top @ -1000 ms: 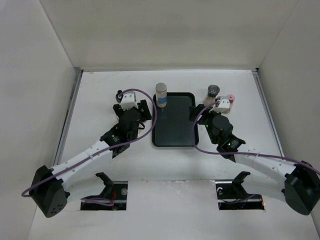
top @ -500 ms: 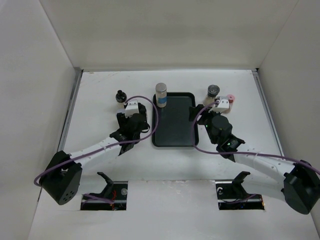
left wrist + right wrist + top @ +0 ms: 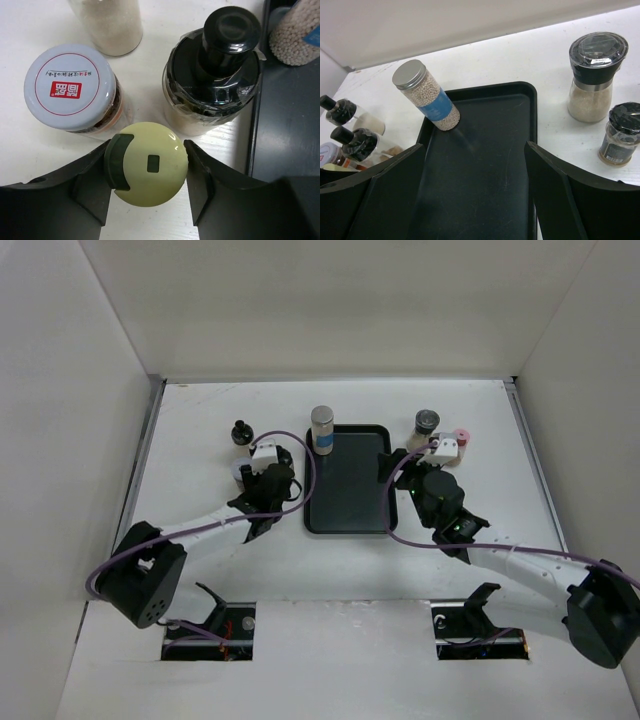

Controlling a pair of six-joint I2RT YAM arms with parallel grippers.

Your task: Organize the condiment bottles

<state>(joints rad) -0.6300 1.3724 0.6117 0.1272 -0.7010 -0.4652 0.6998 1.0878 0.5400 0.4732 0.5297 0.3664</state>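
Left arm had folded further since half a second before: elbow drawn in, away from the lower left of the top view, wrist barely shifted. Right arm as before.

Left gripper (image 3: 147, 150): jaws closed on the yellow-capped bottle (image 3: 150, 172), a finger (image 3: 92, 187) against each side of the cap, lower centre of the left wrist view. Grey-lidded jar (image 3: 67, 87), red label on lid, just beside it at upper left. Black-topped jar (image 3: 220, 75), beige contents, just beside it at upper right. Contact between these could not be told. Clear bottle of white powder (image 3: 110, 22) at top edge, cap out of frame. Black tray (image 3: 285, 130) along right edge.

Right gripper (image 3: 474, 147): jaws spread wide, holding nothing, above the tray. Silver-capped bottle (image 3: 427, 97), blue label, pale beads, upright inside the tray at its upper left corner. Black-capped grinder (image 3: 592, 75) and small dark-lidded jar (image 3: 620, 132) off the tray at frame right, near each other.

Top view: pink-capped jar (image 3: 462, 435) just right of the grinder; small black-topped bottle (image 3: 240, 432) apart, upper left of the left wrist
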